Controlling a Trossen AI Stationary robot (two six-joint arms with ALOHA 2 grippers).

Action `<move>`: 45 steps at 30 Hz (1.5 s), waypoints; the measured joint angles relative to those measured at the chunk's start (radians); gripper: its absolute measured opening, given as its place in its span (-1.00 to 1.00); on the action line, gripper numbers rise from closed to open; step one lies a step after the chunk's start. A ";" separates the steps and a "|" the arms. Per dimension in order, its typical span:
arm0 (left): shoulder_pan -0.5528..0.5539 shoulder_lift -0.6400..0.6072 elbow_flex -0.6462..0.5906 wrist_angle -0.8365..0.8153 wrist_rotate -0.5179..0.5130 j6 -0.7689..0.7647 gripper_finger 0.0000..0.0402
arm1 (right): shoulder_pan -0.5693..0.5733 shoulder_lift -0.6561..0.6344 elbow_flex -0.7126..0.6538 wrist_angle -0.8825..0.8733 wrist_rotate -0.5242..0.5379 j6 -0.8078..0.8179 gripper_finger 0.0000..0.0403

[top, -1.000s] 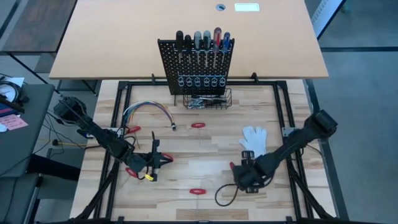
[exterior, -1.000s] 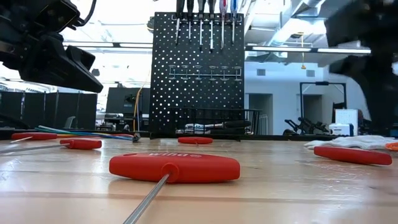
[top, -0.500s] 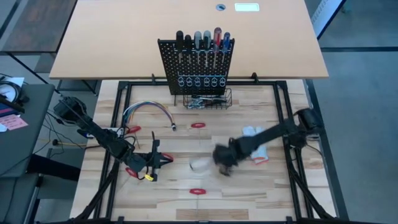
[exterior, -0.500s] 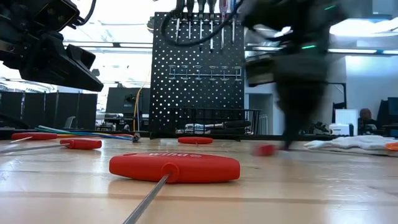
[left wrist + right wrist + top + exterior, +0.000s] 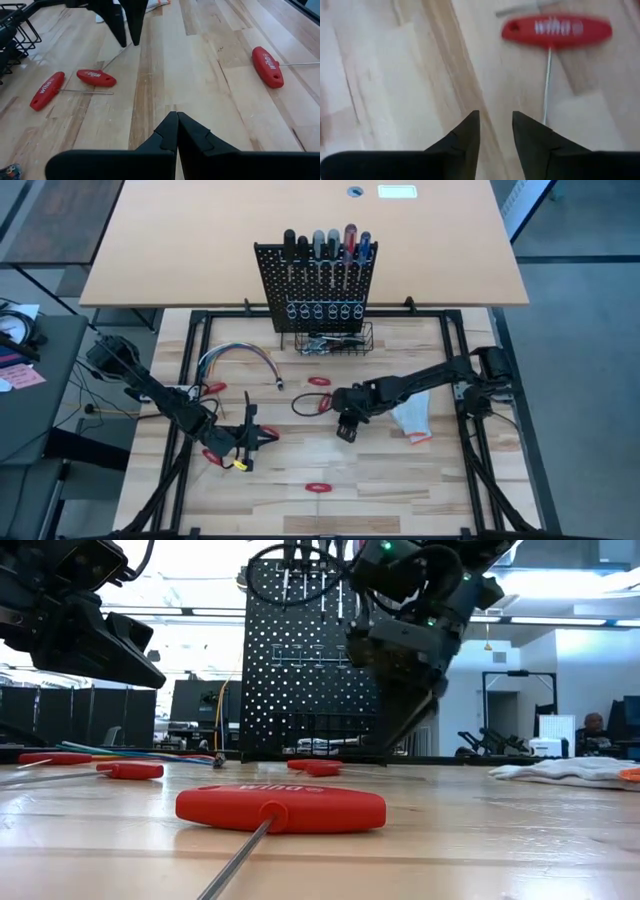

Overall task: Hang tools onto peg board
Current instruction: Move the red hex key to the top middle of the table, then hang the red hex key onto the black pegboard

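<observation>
At the top centre of the high view, the peg board [image 5: 318, 285] already carries a row of screwdrivers [image 5: 325, 248] standing in its holders, and more tools lie in the wire basket [image 5: 335, 340] at its foot, so part of the job looks done. Red-handled tools are still loose on the table [image 5: 440, 490]: one [image 5: 318, 381] just below the basket, another [image 5: 318, 487] at lower centre. A glove [image 5: 412, 417] lies at right of centre, a cable bundle [image 5: 235, 359] at left. The right gripper [image 5: 347, 426] reaches to mid-frame from the right; the left gripper [image 5: 250, 440] waits at lower left.

Low view: one red tool [image 5: 281, 809] fills the lower middle, with a third [image 5: 130, 771] farther left and another [image 5: 315, 767] in front of the board. The right gripper [image 5: 405, 725] hangs above the table at centre right, empty.

Left wrist view: the left gripper [image 5: 176, 131] has its fingers pressed together on nothing; three red tools lie on the wood, two at left, one at right.

Right wrist view: the right gripper [image 5: 496, 131] has its fingers parted, holding nothing, above bare wood with a red tool [image 5: 556, 31] at upper right. My judgement: several tools remain to be hung.
</observation>
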State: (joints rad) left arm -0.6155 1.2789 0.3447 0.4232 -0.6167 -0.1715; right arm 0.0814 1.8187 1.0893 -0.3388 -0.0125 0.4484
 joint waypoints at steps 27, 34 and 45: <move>0.000 0.000 0.000 -0.006 0.000 -0.002 -1.00 | 0.022 0.003 -0.031 -0.034 -0.093 -0.048 -0.06; 0.000 0.000 0.000 -0.005 0.000 -0.005 -1.00 | 0.067 0.003 -0.031 0.021 -0.047 -0.069 -0.06; 0.000 0.000 0.000 -0.006 0.000 -0.007 -1.00 | 0.020 0.003 -0.031 -0.078 0.035 -0.054 -0.06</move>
State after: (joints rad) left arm -0.6155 1.2789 0.3445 0.4171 -0.6167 -0.1781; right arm 0.1014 1.8214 1.0588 -0.4171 0.0220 0.3945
